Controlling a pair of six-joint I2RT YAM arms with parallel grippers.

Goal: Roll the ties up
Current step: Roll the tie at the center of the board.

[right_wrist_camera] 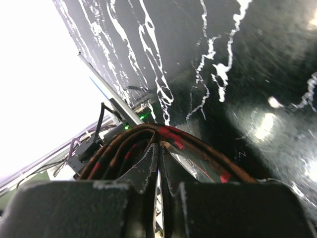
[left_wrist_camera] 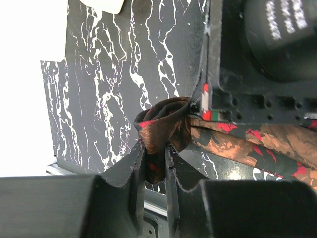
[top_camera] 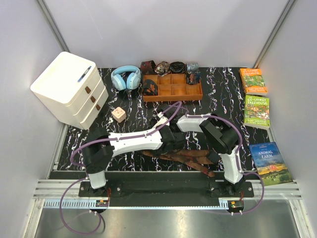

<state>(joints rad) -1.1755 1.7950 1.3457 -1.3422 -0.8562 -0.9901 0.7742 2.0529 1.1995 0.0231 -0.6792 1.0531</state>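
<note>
tray (top_camera: 173, 98) behind tie (top_camera: 190, 158) | headphones (top_camera: 125, 78) left of tray | books (top_camera: 256, 111) right | drawers (top_camera: 69, 89) far left

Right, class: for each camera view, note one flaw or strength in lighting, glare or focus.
Top external: evenly lit and sharp. Left wrist: left edge blown out white, the rolled tie in focus. Right wrist: upper left overexposed, glare spots on the table.

Table (top_camera: 228, 94) holds tie (top_camera: 195, 154), tray (top_camera: 172, 97), books (top_camera: 256, 111), headphones (top_camera: 126, 78), drawers (top_camera: 69, 89); perhaps a block (top_camera: 118, 114).

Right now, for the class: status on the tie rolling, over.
Left gripper shut on rolled end of dark brown patterned fabric tie. Right gripper shut on its folds. Nothing else in the way.
</note>
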